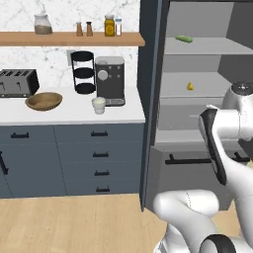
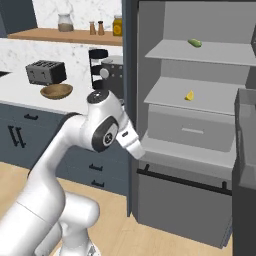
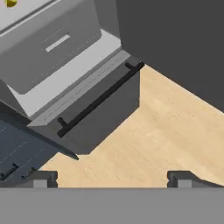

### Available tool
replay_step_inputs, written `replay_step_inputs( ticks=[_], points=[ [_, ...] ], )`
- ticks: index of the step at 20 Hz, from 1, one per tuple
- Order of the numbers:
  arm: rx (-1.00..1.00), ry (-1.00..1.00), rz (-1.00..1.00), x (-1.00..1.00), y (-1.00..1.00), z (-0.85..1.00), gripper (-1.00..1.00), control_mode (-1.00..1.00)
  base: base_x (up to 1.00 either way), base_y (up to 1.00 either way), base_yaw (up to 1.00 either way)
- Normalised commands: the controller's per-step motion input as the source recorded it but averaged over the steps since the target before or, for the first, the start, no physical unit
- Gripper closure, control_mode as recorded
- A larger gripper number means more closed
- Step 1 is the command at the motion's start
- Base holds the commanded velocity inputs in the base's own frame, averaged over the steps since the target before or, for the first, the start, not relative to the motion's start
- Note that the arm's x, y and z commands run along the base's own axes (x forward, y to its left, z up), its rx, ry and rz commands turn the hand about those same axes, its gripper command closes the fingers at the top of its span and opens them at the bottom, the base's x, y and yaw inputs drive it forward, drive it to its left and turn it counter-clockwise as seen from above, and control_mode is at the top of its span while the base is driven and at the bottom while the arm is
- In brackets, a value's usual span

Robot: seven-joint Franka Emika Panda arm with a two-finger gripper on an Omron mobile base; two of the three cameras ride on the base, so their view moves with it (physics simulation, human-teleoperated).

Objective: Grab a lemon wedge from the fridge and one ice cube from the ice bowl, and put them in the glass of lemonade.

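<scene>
The fridge (image 1: 150, 99) stands open with pale grey shelves. A tiny yellow lemon wedge (image 1: 189, 86) rests on its middle shelf (image 2: 189, 95), and its edge peeks into the hand view's top left corner (image 3: 9, 2). On the counter sit the brown ice bowl (image 1: 43, 101) (image 2: 56, 91) and the small pale glass of lemonade (image 1: 99, 104), beside the coffee machine. My gripper (image 3: 112, 178) is open and empty, fingertips (image 3: 43, 177) wide apart. It hangs in front of the fridge, looking down at the bottom drawer and floor, no lower than the wedge.
A long green vegetable (image 1: 184, 39) lies on the fridge's top shelf. The bottom drawer's black handle (image 3: 98, 100) juts out below the shelves. A toaster (image 1: 18, 82) and coffee machine (image 1: 109, 80) stand on the counter. The open fridge door (image 2: 245, 165) stands at the right.
</scene>
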Motion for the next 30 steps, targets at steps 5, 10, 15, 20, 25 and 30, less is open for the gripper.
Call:
replay_step_inputs(
  ticks=[5,10,15,20,25,30],
  points=[
    [0.12,-0.07,0.47,-0.28,0.17,0.53,-1.0,-1.0,0.0,0.0,0.0],
    [-0.03,-0.24,0.07,-0.46,0.09,0.31,-1.0,-1.0,0.0,0.0,0.0],
    [-0.23,-0.27,0.1,-0.55,0.34,0.02,-1.0,-1.0,0.0,0.0,0.0],
    [-0.25,-0.09,0.05,-0.25,0.32,-0.01,-1.0,-1.0,0.0,0.0,0.0],
    [-0.07,-0.06,0.01,0.0,0.04,0.0,-1.0,-1.0,0.0,0.0,0.0],
    [0.0,-0.02,0.01,0.0,-0.12,0.0,-1.0,1.0,0.03,-0.61,0.01]
  ],
)
